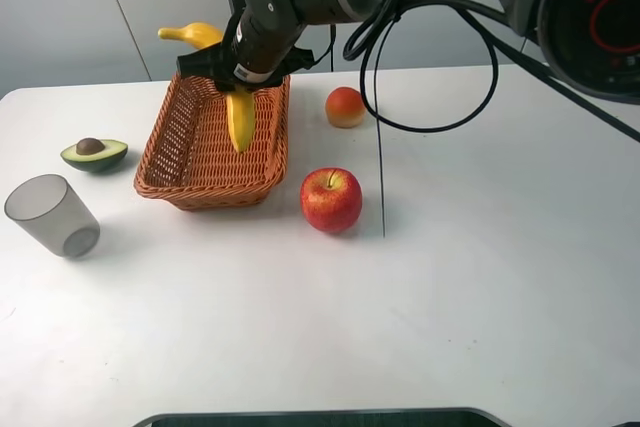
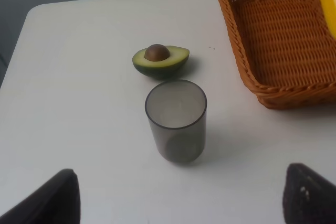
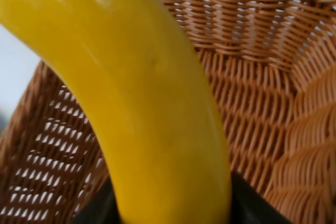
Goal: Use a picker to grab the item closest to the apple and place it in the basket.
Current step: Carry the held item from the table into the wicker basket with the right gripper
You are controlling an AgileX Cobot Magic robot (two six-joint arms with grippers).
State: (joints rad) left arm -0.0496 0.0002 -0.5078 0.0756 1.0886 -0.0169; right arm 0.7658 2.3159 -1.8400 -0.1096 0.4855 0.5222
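Far left, the left gripper (image 2: 181, 198) hangs with its jaws spread and empty, near the grey cup (image 1: 52, 215) and the avocado half (image 1: 94, 154), clear of the work. Further right, the right gripper (image 1: 245, 72) pinches the banana (image 1: 240, 119), which hangs end-down over the wicker basket (image 1: 215, 197); whether its tip touches the weave cannot be told. The arm should probably lower gently, then part the jaws so the fruit tips inward, away from the rim. The apple (image 1: 331, 199) sits just right of the basket.
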